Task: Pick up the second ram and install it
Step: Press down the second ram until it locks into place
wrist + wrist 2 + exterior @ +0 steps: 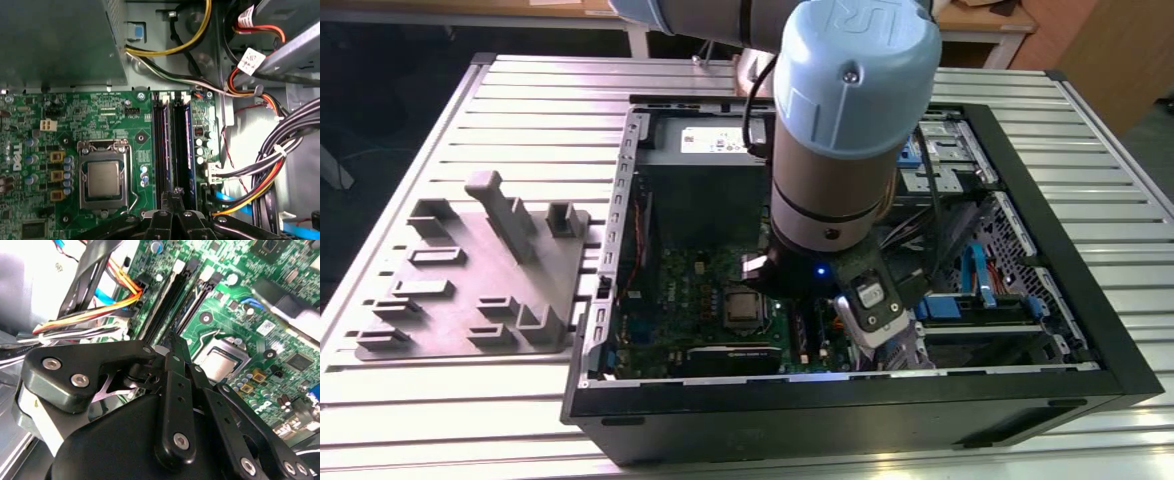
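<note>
My gripper [173,194] is sitting pinched narrow, gripping nothing I can see. The ram [188,145] is standing in its slot [181,150] on the motherboard [100,115], just ahead of my tips. I'm judging it placed; whether it is fully latched, I cannot tell.

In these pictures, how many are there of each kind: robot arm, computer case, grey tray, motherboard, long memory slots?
Robot arm: 1
Computer case: 1
Grey tray: 1
Motherboard: 1
Long memory slots: 4
Total: 8
</note>
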Action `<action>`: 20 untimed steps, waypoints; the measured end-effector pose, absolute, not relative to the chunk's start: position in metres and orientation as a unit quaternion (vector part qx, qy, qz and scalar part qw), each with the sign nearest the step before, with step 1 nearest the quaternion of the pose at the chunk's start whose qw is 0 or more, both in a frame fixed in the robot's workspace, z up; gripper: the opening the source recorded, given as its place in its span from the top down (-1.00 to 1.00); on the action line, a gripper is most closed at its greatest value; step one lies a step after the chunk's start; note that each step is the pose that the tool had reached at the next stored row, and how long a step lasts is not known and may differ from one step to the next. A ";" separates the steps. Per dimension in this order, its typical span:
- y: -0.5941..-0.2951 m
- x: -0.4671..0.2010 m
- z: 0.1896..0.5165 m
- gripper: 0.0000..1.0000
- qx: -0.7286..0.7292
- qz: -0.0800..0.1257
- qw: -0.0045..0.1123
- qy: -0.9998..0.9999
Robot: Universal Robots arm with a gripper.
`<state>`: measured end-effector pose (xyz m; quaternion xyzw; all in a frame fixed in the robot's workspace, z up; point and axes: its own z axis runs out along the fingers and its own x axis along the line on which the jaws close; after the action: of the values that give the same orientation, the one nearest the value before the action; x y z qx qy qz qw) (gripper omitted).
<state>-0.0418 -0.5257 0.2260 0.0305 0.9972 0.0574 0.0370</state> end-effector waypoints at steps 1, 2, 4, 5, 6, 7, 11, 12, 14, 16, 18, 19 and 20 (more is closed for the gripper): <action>-0.527 -0.042 0.226 0.86 0.030 0.057 0.037 0.997; -0.528 -0.042 0.226 0.86 0.030 0.057 0.037 0.997; -0.530 -0.042 0.226 0.86 0.030 0.057 0.037 0.997; -0.531 -0.042 0.225 0.86 0.030 0.057 0.037 0.997; -0.532 -0.042 0.224 0.86 0.031 0.057 0.037 0.997; -0.533 -0.042 0.223 0.86 0.031 0.057 0.037 0.997; -0.534 -0.042 0.221 0.86 0.031 0.057 0.037 0.997; -0.534 -0.042 0.221 0.86 0.030 0.057 0.037 0.997; -0.534 -0.042 0.220 0.86 0.031 0.057 0.037 0.997; -0.534 -0.042 0.219 0.86 0.030 0.057 0.037 0.997; -0.534 -0.042 0.219 0.86 0.030 0.057 0.037 0.997; -0.534 -0.042 0.219 0.86 0.030 0.057 0.037 0.997; -0.534 -0.042 0.219 0.86 0.030 0.057 0.037 0.997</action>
<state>-0.0418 -0.5341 0.2185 0.0305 0.9972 0.0572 0.0369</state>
